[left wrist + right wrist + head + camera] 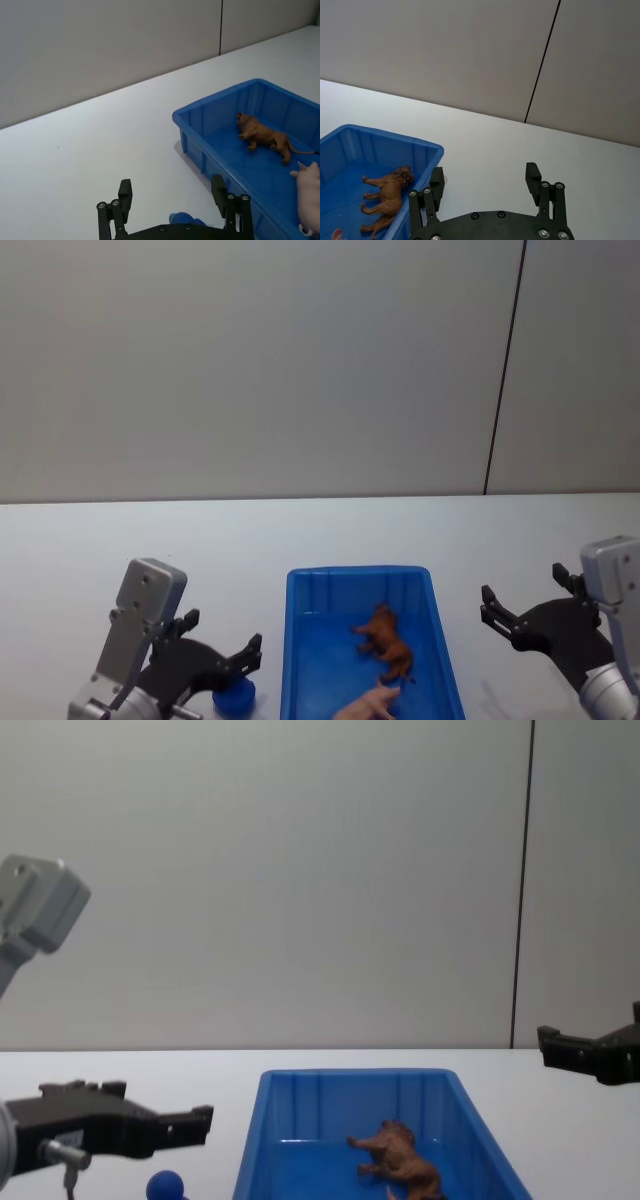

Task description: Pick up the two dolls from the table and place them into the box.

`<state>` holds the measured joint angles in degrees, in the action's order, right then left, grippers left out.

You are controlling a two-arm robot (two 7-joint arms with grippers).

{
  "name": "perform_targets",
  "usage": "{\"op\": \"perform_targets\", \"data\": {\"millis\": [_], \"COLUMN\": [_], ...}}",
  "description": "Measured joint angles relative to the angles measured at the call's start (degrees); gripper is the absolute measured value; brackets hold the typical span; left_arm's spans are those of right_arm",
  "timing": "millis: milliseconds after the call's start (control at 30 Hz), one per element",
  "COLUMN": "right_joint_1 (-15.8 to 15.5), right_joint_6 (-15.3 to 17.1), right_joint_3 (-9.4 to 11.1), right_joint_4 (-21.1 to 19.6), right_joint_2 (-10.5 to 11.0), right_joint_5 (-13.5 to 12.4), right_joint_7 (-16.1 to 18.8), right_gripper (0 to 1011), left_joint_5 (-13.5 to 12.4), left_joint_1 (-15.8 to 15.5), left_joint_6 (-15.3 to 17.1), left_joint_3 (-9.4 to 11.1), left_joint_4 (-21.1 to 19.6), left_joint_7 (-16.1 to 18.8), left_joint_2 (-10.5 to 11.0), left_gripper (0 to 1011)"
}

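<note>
The brown lion doll [386, 640] lies on its side inside the blue box [360, 571]; it shows too in the left wrist view [263, 135], right wrist view [387, 193] and chest view [402, 1157]. The dark-blue ball-topped doll [234, 697] stands on the table [100, 540] just left of the box. My left gripper [222, 632] hangs open above it, fingers spread either side [171, 189], the blue doll [187, 219] just below. My right gripper [523, 585] is open over bare table right of the box, holding nothing [485, 177].
A pale pink animal figure [368, 703] lies in the box's near end, beside the brown doll. A grey wall with a dark vertical seam [505, 365] stands behind the table. Bare white tabletop stretches left, right and behind the box.
</note>
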<state>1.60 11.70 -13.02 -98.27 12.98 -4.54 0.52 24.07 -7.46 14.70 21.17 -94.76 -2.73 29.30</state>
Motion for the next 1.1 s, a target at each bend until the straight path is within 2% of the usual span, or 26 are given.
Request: {"op": "perform_targets", "data": {"millis": [733,967,1067,1100], "right_joint_1": [-0.03,-0.03,-0.03,-0.03], "right_joint_6": [-0.01,0.00,-0.01,-0.01], "right_joint_3": [0.00,0.00,0.00,-0.01], "right_joint_4": [-0.01,0.00,0.00,0.00], "right_joint_2": [0.00,0.00,0.00,0.00], "right_joint_5": [0.00,0.00,0.00,0.00], "right_joint_7": [-0.07,-0.06,-0.06,-0.06], "right_gripper": [1001,1001,1001,1001], "left_joint_5": [1.07,0.44,-0.04,-0.12], "left_joint_1": [0.74,0.17,-0.26,-0.31], "left_joint_6": [0.51,0.02,-0.32,-0.41], "left_joint_3": [0.07,0.32,0.49,0.53], "left_joint_4": [4.64,6.19,7.06,7.23], "left_joint_7": [-4.72,-6.85,-7.84,-7.99], "left_joint_2": [-0.09,-0.63,-1.07,-1.13], "left_gripper": [996,860,729,729]}}
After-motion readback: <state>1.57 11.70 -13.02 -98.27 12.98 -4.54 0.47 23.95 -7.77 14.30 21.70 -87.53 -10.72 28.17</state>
